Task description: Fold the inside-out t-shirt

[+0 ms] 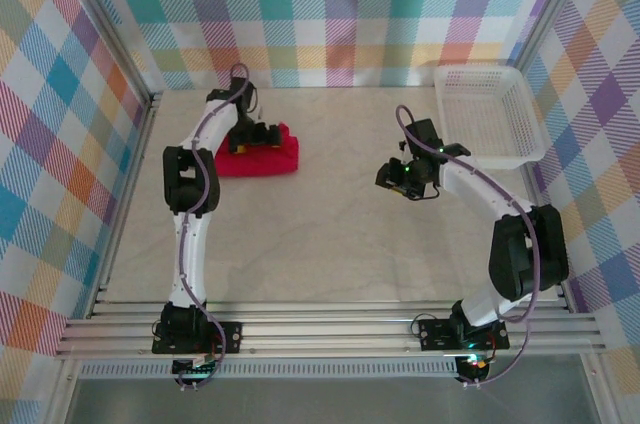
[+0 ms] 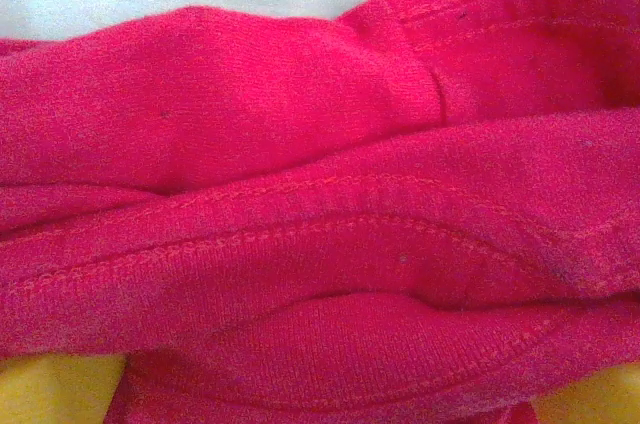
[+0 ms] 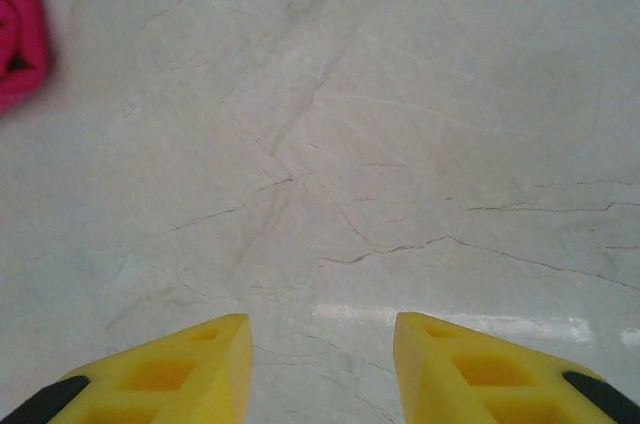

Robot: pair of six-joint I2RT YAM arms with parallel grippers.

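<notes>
The inside-out t-shirt [image 1: 268, 158] lies as a small red bundle at the back left of the table. My left gripper [image 1: 254, 134] is down on its back edge. In the left wrist view the red fabric [image 2: 320, 194] lies in thick stitched folds. The left gripper [image 2: 330, 406] is open there, with its yellow fingertips [image 2: 60, 390] far apart at the bottom corners and cloth bulging between them. My right gripper [image 1: 400, 176] hovers over bare table right of centre. In its wrist view the right gripper [image 3: 322, 364] is open with nothing between its fingers, and an edge of the t-shirt [image 3: 20, 34] shows at far left.
A white mesh basket [image 1: 520, 94] stands at the back right corner. The pale marbled tabletop [image 1: 330, 234] stretches between the arms. Checked walls close in the left, back and right sides.
</notes>
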